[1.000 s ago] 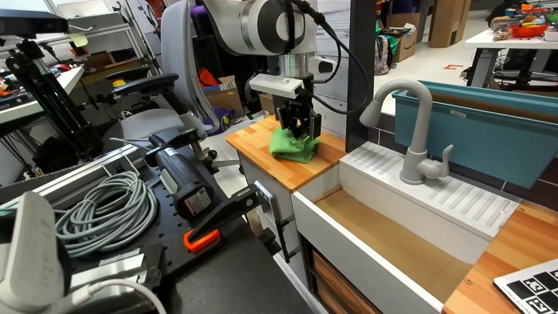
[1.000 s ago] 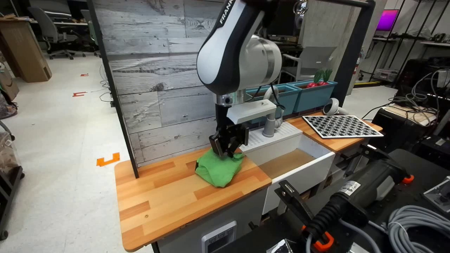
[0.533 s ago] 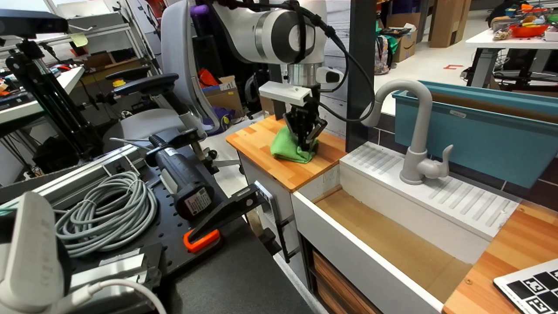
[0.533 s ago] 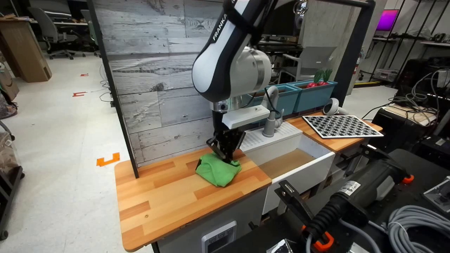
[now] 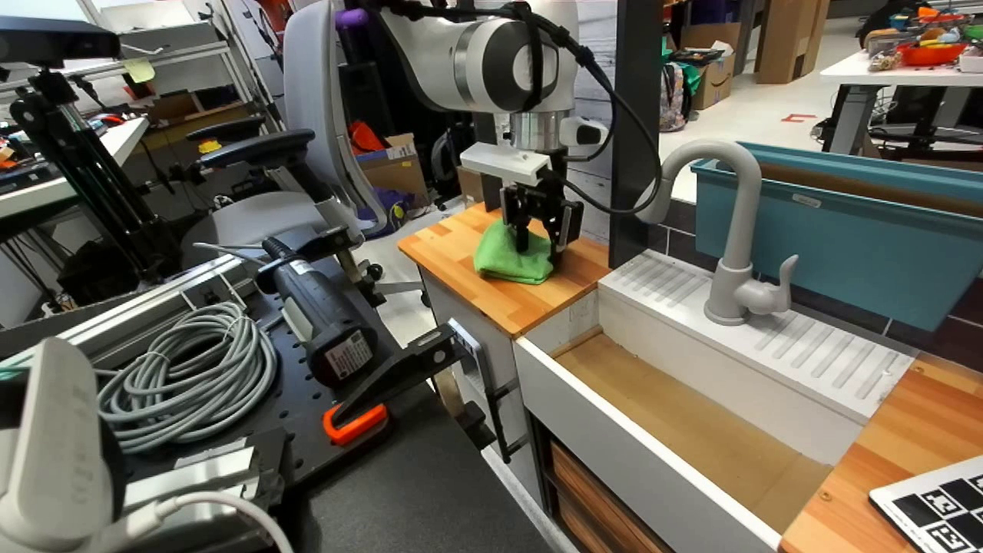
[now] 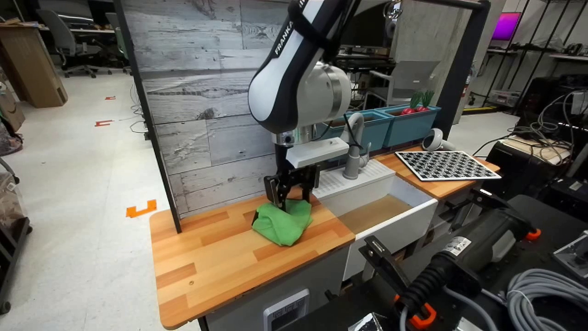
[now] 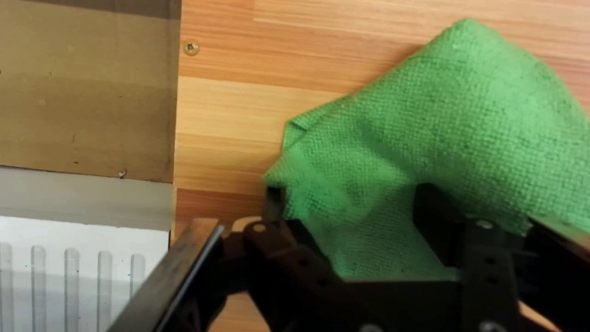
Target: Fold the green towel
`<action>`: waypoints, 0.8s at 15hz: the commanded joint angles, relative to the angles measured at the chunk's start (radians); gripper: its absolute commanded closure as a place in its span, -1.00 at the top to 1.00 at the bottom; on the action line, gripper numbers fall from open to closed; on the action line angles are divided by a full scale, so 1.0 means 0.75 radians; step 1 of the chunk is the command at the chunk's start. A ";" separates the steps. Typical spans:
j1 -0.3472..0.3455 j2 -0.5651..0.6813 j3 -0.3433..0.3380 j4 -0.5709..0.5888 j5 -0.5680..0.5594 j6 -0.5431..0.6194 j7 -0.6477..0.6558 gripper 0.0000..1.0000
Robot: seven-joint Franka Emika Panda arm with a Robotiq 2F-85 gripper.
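Observation:
The green towel (image 5: 505, 257) lies in a rumpled, layered heap on the wooden counter; in an exterior view the towel (image 6: 279, 228) shows a dark edge on one side. My gripper (image 6: 294, 203) points down over it, jaws spread wide. In the wrist view, towel cloth (image 7: 479, 106) spans the gap of the gripper (image 7: 351, 190) beneath the fingers. One fingertip (image 7: 275, 199) stands by a small raised corner at the towel's edge; the other fingertip (image 7: 428, 196) is over or against the cloth. Whether the tips press on the towel, I cannot tell.
The white sink (image 5: 653, 445) adjoins the counter (image 6: 216, 266), with a grey faucet (image 5: 741, 223) at its back. A whitewashed plank wall (image 6: 206, 101) rises behind the towel. A checkered board (image 6: 448, 165) lies on the far counter, near teal planters (image 5: 837, 230).
The gripper came down onto the towel with its fingers together, then spread them. The upper part of the towel has settled lower and moved slightly.

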 commanded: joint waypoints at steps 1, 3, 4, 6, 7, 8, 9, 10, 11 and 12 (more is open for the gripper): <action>0.025 -0.108 0.002 -0.135 0.031 0.095 0.049 1.00; 0.045 -0.186 0.001 -0.246 0.029 0.184 0.081 1.00; 0.046 -0.240 0.010 -0.319 0.034 0.233 0.089 1.00; 0.065 -0.340 0.021 -0.457 0.036 0.345 0.110 1.00; 0.073 -0.387 0.028 -0.525 0.035 0.389 0.112 1.00; 0.079 -0.431 0.036 -0.591 0.034 0.424 0.112 1.00; 0.082 -0.475 0.043 -0.661 0.030 0.429 0.102 1.00; 0.086 -0.341 0.024 -0.467 0.026 0.361 0.093 1.00; 0.092 -0.384 0.029 -0.531 0.025 0.375 0.093 1.00; 0.096 -0.415 0.031 -0.576 0.024 0.381 0.094 1.00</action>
